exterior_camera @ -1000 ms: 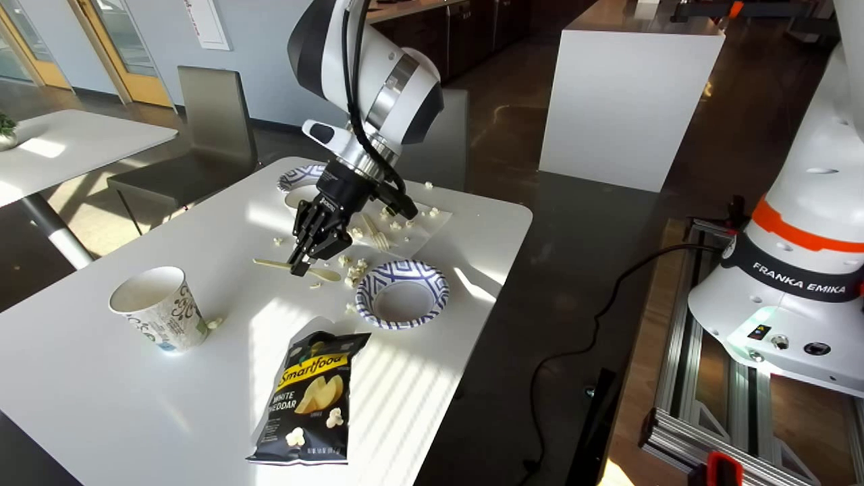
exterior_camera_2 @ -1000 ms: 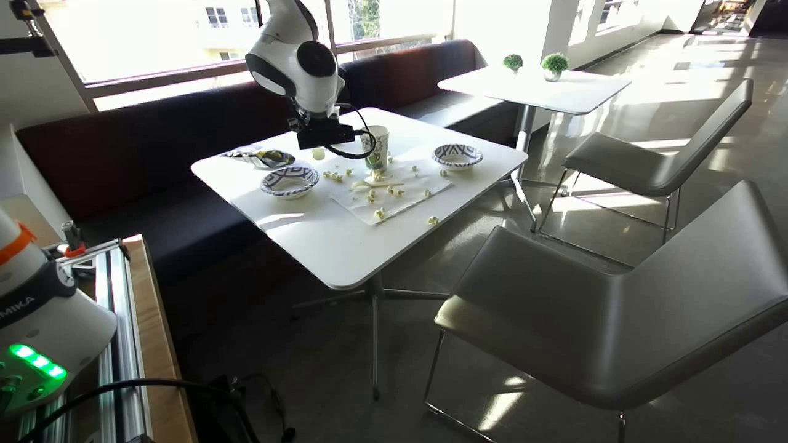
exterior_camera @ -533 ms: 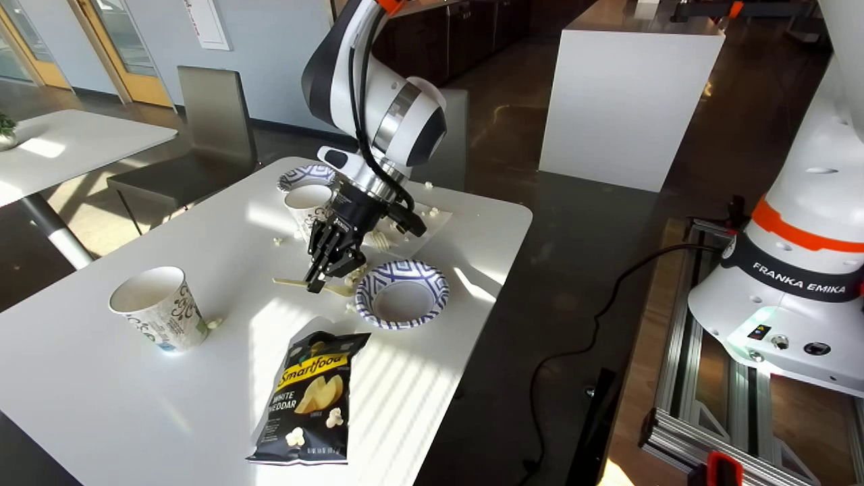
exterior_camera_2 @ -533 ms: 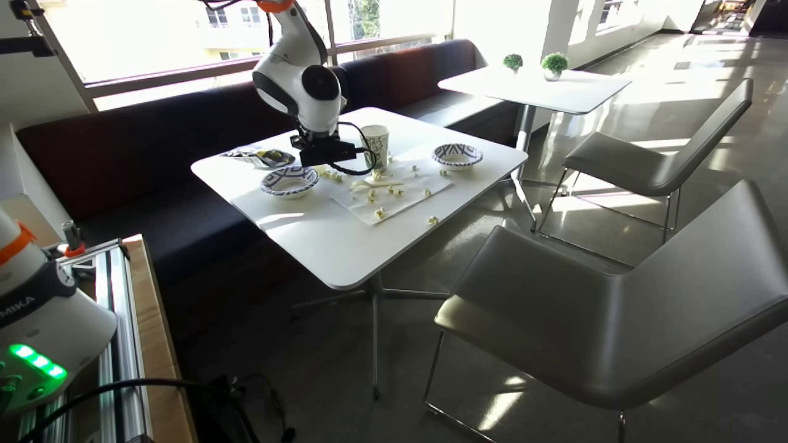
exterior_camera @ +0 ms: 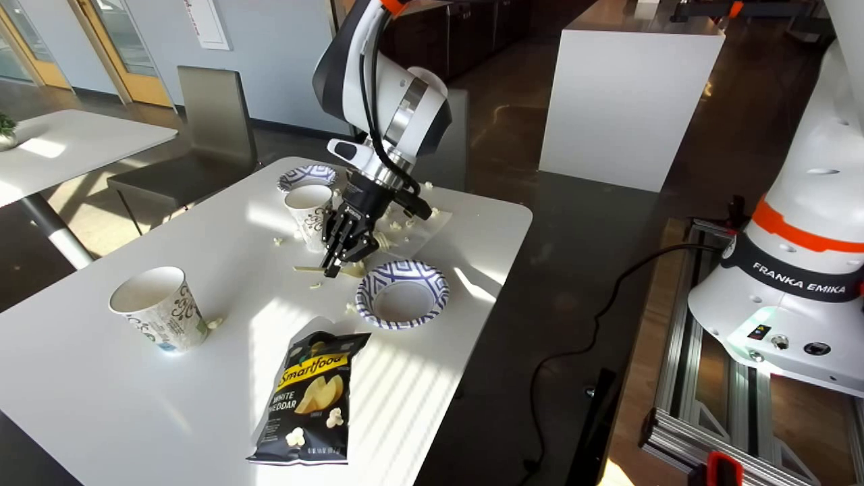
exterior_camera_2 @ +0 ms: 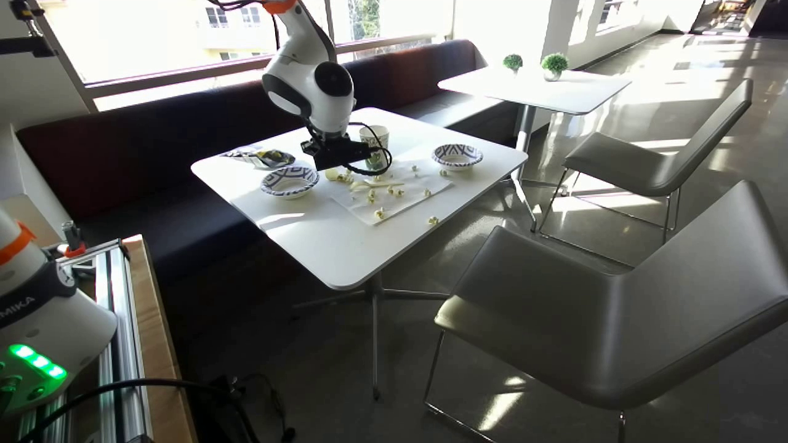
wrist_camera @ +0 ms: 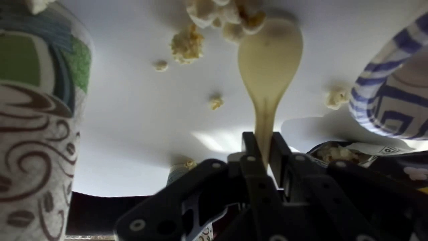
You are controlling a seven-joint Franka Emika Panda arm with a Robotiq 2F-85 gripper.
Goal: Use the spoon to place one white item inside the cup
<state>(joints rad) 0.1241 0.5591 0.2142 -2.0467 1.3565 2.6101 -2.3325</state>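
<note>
Black, the gripper (wrist_camera: 262, 139) is pinching a cream spoon (wrist_camera: 272, 60) tightly. I'm guessing it's pick-up time: in wrist view, popcorn (wrist_camera: 229, 15) is sitting at the spoon's ten o'clock, needing scooping from below next; a paper cup (wrist_camera: 36, 140) is standing at nine.

the spoon (wrist_camera: 269, 77) looks smooth plastic; cups (exterior_camera: 165, 314), paper; popcorn (wrist_camera: 187, 45), rough; snack bag (exterior_camera: 310, 398), glossy.
</note>
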